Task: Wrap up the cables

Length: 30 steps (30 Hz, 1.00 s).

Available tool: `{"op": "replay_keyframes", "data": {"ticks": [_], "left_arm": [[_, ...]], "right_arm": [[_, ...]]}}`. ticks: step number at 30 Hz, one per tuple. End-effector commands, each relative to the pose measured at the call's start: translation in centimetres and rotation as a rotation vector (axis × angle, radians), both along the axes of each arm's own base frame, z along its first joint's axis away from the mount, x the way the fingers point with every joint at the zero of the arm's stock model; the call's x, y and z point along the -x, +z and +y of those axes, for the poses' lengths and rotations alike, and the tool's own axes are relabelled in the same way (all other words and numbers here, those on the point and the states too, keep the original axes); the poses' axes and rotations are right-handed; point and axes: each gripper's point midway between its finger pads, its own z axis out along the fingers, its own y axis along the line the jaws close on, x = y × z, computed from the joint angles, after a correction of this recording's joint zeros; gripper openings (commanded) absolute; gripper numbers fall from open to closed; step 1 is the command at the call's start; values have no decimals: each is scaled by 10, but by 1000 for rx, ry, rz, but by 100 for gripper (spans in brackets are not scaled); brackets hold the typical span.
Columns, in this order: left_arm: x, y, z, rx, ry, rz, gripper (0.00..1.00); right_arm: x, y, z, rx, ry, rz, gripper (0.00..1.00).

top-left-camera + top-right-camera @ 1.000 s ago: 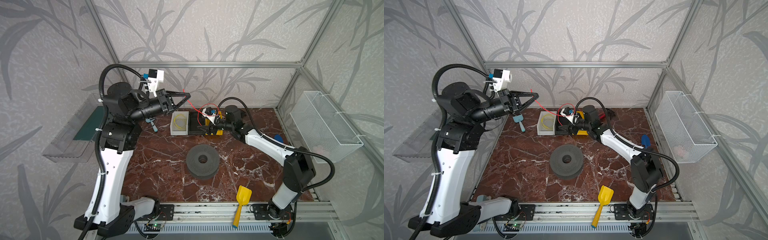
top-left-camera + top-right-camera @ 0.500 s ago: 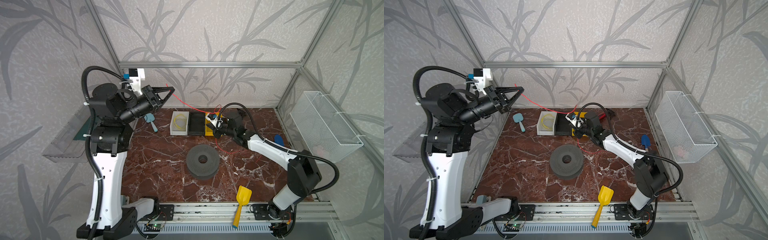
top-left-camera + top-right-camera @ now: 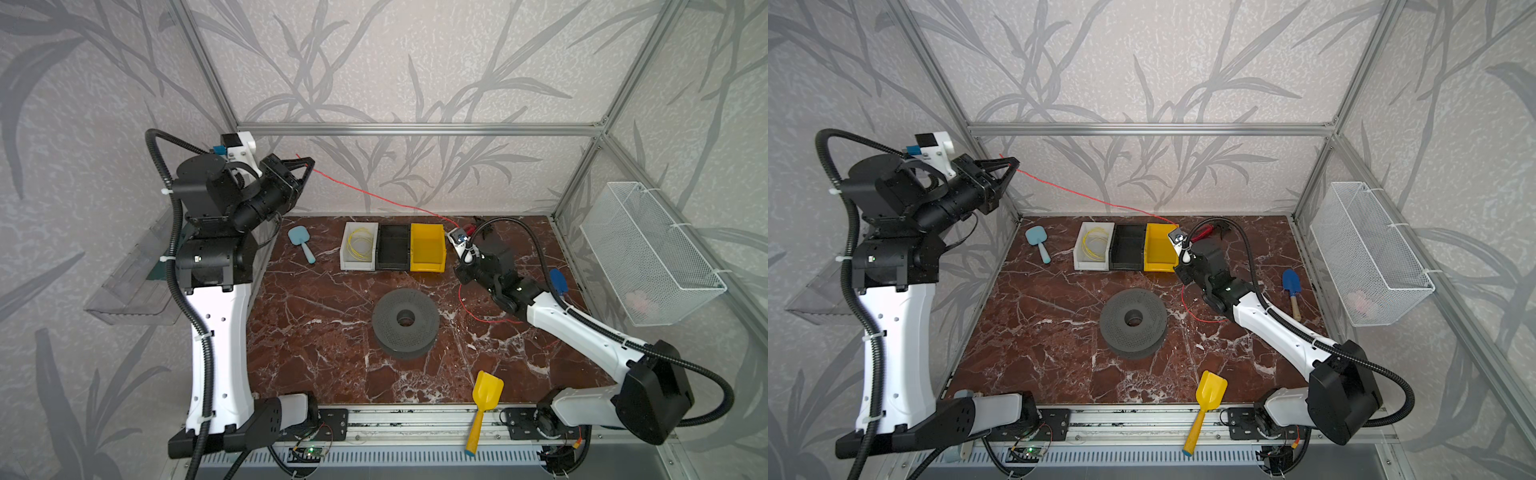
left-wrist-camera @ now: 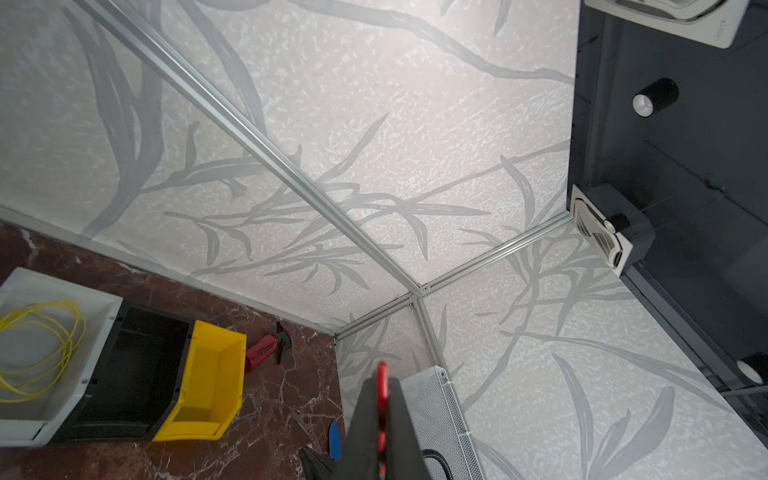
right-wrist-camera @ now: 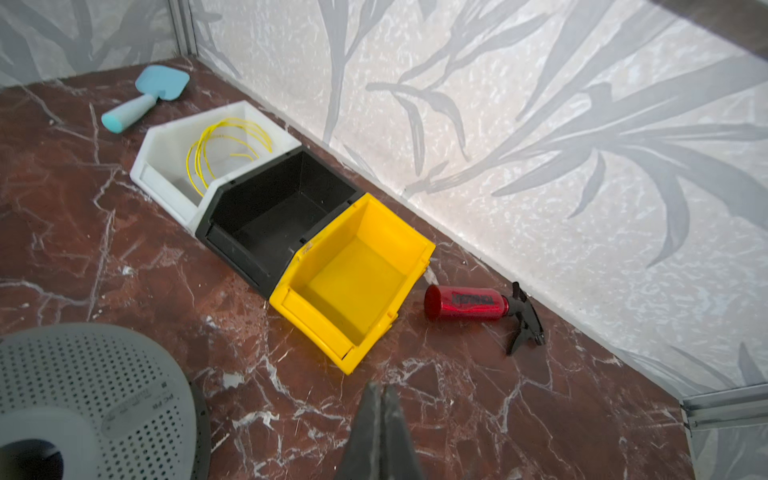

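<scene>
Left end effector (image 4: 381, 390) pinches red cable (image 3: 374, 195); right end effector (image 5: 380, 390) closed (hold unclear).

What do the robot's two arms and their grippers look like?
The left arm and right arm have white shells, black joints and black corrugated hoses held by white ties. The left gripper and right gripper have black tapering fingers, with a white camera mount behind each.

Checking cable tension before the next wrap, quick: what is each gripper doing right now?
Left gripper: closed, pinching the red cable.
Right gripper: closed; nothing visibly held in the wrist view.
</scene>
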Motion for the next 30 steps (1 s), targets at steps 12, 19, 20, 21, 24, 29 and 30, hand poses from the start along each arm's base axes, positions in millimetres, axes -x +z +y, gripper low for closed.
{"op": "replay_keyframes", "data": {"ticks": [12, 19, 20, 21, 24, 29, 30], "left_arm": [[-59, 0, 107, -215, 422, 72, 0], [-92, -49, 111, -282, 357, 184, 0], [-95, -57, 111, -285, 342, 205, 0], [-98, -66, 110, -293, 332, 228, 3], [-101, -86, 109, -322, 304, 275, 33], [-90, -117, 102, -369, 245, 343, 61], [-84, -121, 100, -378, 235, 355, 62]], "right_arm": [[42, -80, -63, 94, -231, 332, 0], [87, -55, 4, -111, 154, 463, 0], [93, -53, 12, -131, 195, 501, 0], [99, -52, 17, -140, 227, 546, 0], [118, -48, 44, -198, 349, 702, 0], [133, -48, 73, -292, 430, 896, 0], [133, -49, 76, -291, 428, 911, 0]]}}
